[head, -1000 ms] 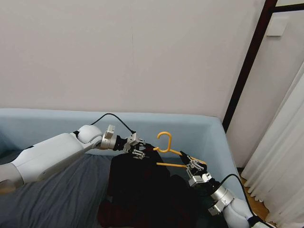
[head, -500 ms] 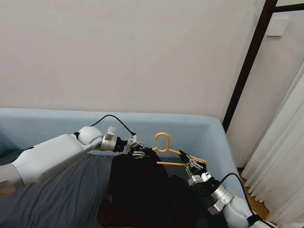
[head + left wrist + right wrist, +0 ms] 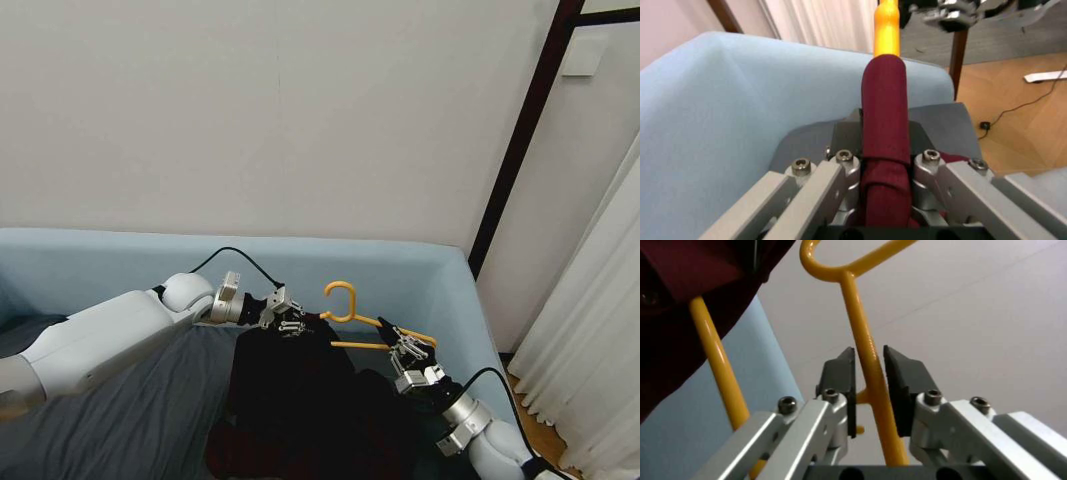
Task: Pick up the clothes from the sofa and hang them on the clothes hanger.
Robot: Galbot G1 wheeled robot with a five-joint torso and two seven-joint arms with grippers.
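Nearest, low on the right: right gripper (image 3: 405, 352), loose around a thin rod of the yellow hanger (image 3: 360, 345). Just beyond, dark red clothes (image 3: 290, 390) draped from the hanger's left end down onto the sofa (image 3: 430, 280) seat. Farther left, left gripper (image 3: 290, 318) clamped on cloth wrapped over that end. Behind, pale blue sofa back, then wall (image 3: 300, 120).

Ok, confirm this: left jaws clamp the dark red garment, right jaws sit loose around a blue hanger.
Not quite: the hanger is yellow, not blue, as the right wrist view shows. The left jaws do clamp the dark red garment, the right jaws sit loose around the hanger.
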